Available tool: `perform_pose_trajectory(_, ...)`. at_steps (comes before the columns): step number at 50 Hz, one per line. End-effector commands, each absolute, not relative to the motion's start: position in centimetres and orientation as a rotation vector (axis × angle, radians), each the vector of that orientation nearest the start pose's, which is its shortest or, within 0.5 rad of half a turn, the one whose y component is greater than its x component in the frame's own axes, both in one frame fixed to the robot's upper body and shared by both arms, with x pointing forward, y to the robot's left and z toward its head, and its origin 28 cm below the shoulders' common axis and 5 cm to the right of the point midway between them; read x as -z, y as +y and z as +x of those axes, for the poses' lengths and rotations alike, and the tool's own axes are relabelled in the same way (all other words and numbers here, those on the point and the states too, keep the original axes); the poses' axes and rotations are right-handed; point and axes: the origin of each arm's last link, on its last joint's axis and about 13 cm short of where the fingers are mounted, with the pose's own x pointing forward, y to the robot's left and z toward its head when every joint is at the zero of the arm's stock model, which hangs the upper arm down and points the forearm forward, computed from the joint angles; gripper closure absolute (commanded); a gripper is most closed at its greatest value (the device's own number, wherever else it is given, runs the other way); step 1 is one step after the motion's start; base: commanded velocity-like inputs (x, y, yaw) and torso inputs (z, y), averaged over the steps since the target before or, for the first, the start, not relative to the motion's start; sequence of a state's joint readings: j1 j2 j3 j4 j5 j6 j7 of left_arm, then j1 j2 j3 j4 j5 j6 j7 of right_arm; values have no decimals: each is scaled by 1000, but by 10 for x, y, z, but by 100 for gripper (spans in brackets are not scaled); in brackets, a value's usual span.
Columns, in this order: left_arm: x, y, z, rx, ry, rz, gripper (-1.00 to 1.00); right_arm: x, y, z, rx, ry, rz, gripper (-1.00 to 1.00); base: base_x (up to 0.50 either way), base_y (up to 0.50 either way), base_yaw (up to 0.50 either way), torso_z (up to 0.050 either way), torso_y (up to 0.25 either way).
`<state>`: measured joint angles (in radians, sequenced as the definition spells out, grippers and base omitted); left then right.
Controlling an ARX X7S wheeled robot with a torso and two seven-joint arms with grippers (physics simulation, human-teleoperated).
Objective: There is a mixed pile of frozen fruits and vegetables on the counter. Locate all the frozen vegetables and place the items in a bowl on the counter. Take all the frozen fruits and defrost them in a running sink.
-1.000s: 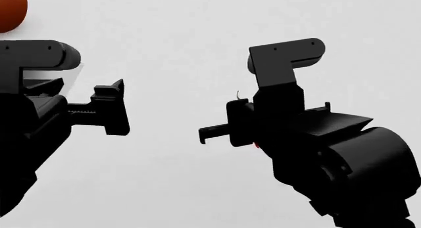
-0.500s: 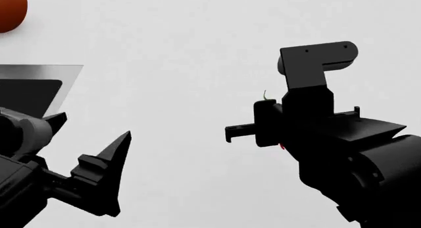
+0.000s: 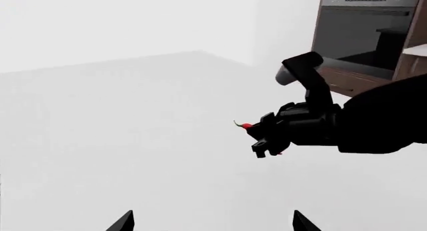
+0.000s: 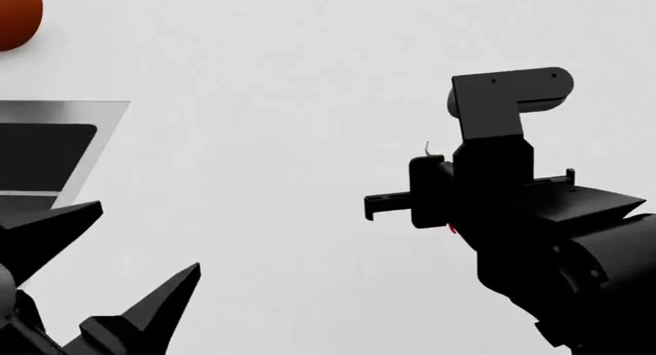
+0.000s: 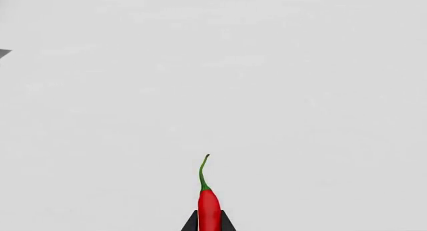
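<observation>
Right gripper (image 5: 208,225) clamped on chili (image 5: 208,206); left gripper (image 3: 212,222) spread wide, empty.

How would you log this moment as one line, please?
right gripper: shut on chili | left gripper: open, empty | over counter

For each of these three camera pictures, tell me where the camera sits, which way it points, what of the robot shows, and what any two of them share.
Head view: on the head, looking down over the plain white counter; both arms show, with the steel sink's corner at its left.
Left wrist view: by the left gripper, facing across at the right gripper and a wall oven.
Right wrist view: by the right gripper, facing bare counter along the thin red chili pepper.
Shared: every view shows the chili in the right gripper.
</observation>
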<state>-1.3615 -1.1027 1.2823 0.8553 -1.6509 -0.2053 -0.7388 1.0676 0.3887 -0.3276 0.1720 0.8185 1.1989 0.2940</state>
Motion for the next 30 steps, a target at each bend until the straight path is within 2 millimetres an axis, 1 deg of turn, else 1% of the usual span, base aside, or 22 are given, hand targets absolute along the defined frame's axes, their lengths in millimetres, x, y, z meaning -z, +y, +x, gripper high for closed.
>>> perform_pose_trajectory(1, -261, 221, 162, 664, 96, 19, -100, -219, -133, 342, -141, 450, -59, 100, 0, 0, 0, 0, 0)
perform_pose_trajectory(12, -265, 223, 153, 728, 108, 21, -100, -219, -134, 344, -138, 454, -63, 100, 0, 0, 0, 0, 0)
perform_pose_trajectory(16, -261, 221, 150, 778, 144, 34, -100, -215, -134, 346, -136, 460, -62, 100, 0, 0, 0, 0, 0)
perform_pose_trajectory(30, -258, 220, 141, 857, 185, 24, -100, -216, -135, 346, -130, 461, -64, 100, 0, 0, 0, 0, 0)
